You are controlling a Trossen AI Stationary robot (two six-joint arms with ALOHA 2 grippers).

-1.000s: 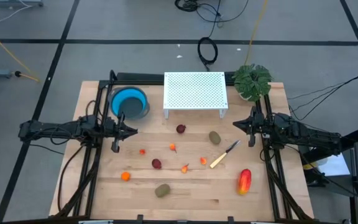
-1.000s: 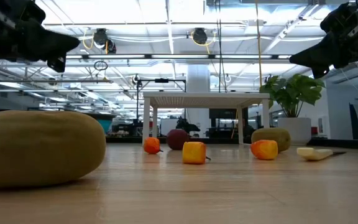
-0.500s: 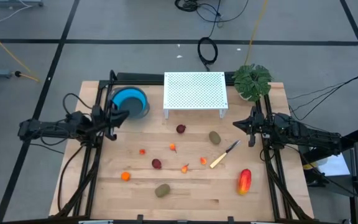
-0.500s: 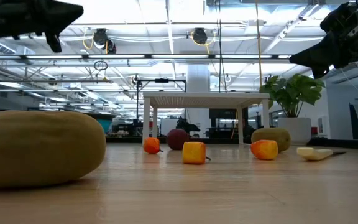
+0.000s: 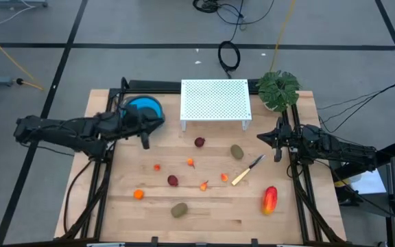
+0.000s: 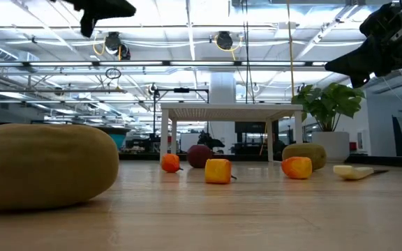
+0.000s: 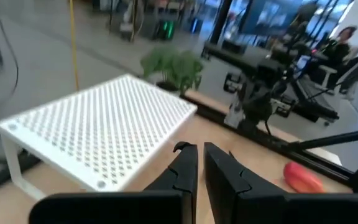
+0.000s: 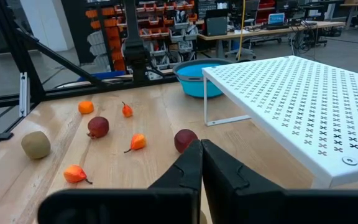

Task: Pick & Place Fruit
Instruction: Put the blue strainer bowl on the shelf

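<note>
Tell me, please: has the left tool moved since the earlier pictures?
Yes. The left tool has swung away from the table's middle toward the blue bowl, now beside its rim.

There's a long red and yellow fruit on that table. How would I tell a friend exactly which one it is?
Start at the white perforated stand at the table's far edge, then go to the opposite near edge, on the right arm's side. Just past the yellow-handled knife lies the long fruit. It is the only elongated piece, red fading to yellow, far bigger than the small orange bits.
</note>
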